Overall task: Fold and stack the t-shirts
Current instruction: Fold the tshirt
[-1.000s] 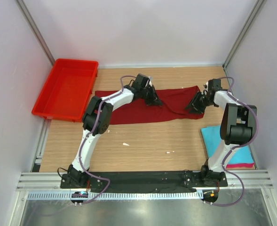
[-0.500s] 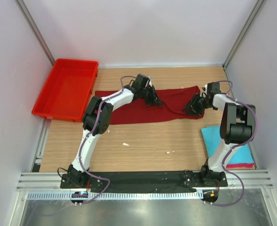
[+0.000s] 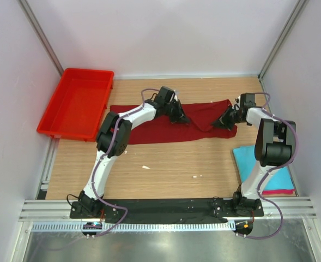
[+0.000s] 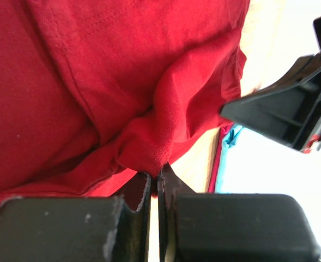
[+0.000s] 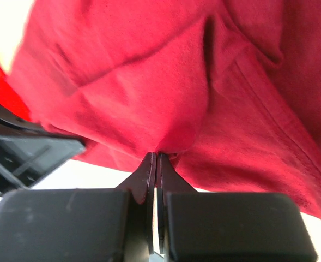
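Dark maroon t-shirt (image 3: 149, 131) lies spread across the far half of the table (image 3: 176, 164), its long side running left to right, not folded small. My left gripper (image 3: 179, 117) is over the middle of the shirt. In the left wrist view my fingers (image 4: 133, 191) are pressed together on a bunched ridge of the red cloth. My right gripper (image 3: 224, 121) is at the shirt's right end, jaws likewise closed on a pinch of cloth that puckers up at the tips. Turquoise t-shirt (image 3: 244, 164) lies folded by the table's right edge, near side. It rests on the pink t-shirt (image 3: 280, 191), of which only a strip shows. Red plastic tray (image 3: 76, 106) sits at the far left corner.
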{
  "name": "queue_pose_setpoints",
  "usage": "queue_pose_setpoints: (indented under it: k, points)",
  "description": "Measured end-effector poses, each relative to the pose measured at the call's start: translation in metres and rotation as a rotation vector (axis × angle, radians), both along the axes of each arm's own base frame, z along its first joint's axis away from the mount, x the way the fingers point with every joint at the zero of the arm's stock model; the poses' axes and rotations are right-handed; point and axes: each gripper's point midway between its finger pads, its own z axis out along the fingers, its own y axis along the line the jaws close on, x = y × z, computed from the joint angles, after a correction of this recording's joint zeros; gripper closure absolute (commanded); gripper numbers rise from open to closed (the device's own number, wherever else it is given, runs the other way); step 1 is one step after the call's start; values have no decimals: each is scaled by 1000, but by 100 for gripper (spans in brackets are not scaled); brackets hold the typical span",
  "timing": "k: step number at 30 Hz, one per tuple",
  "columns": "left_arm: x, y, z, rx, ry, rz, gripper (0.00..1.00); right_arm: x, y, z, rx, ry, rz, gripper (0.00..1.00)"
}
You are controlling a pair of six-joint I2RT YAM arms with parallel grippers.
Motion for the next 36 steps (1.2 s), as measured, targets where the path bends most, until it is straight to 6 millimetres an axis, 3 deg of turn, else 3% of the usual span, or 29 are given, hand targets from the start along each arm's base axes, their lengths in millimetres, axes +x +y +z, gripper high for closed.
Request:
queue_pose_setpoints:
  k: [6, 8, 9, 13, 20, 28, 36]
  points:
    - [-4, -4, 1, -4, 2, -6, 100, 38, -4, 15, 48, -9, -90, 99]
    - [-3, -5, 1, -8, 10, 2, 100, 54, -4, 17, 84, -7, -114, 88]
    - [-3, -5, 2, -11, 12, 5, 100, 63, -4, 16, 107, -6, -124, 77]
    - [-1, -7, 5, -27, 21, 18, 100, 84, 0, 10, 210, -8, -145, 61]
    - [0, -10, 8, -48, 25, 25, 100, 87, -4, 21, 163, -40, -73, 50]
    - [-1, -11, 6, -50, 30, 19, 100, 68, -24, 21, -57, -84, 55, 58]
    - [-1, -12, 7, -58, 28, 14, 100, 60, -16, 13, -76, -80, 107, 57]
